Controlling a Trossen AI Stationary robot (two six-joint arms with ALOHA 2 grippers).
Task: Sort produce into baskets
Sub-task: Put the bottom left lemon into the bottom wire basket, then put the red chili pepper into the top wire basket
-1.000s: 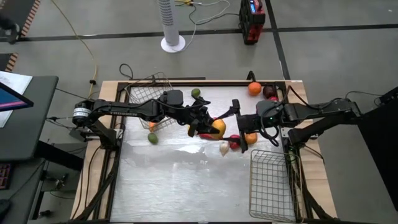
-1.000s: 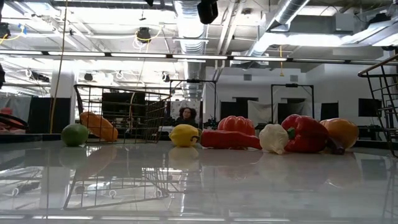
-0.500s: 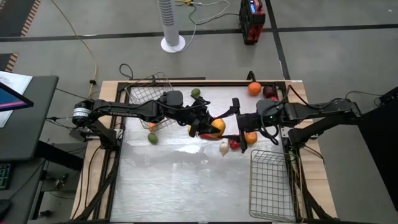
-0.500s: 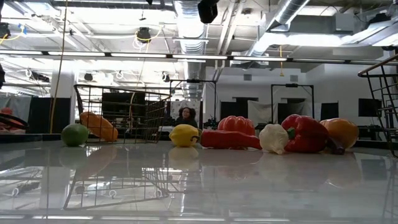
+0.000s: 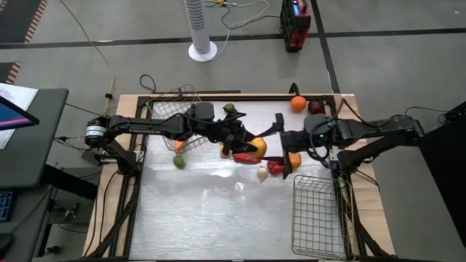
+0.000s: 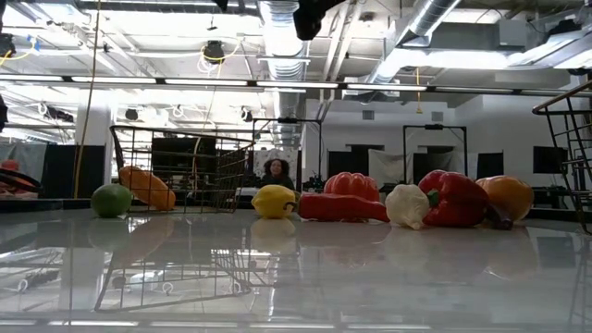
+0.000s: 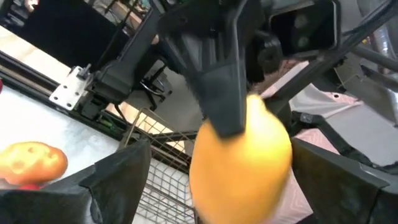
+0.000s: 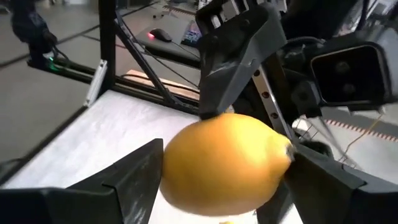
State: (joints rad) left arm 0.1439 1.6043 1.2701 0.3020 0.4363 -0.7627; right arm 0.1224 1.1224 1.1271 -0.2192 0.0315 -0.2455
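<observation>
Above the table's middle, both grippers meet at one lemon [image 5: 256,148]: the left gripper [image 5: 246,145] has opened and let go, and the right gripper [image 5: 271,140] clamps it between its fingers. Below lie a red pepper [image 5: 275,167], garlic [image 5: 262,174] and an orange [image 5: 293,160]. One basket [image 5: 167,109] stands far left, the other [image 5: 317,215] near right.

The table top [image 6: 296,277] is seen as a glossy, mirror-like white surface in which the produce is reflected. The baskets [image 6: 185,171] [image 5: 318,215] are made of thin bare metal wire. The lemon [image 8: 225,163] is shown with a smooth, slightly shiny plastic-looking skin. The gripper fingers [image 7: 214,68] are finished in matt dark plastic. A waxy sheen is carried by the red pepper [image 6: 455,201].
</observation>
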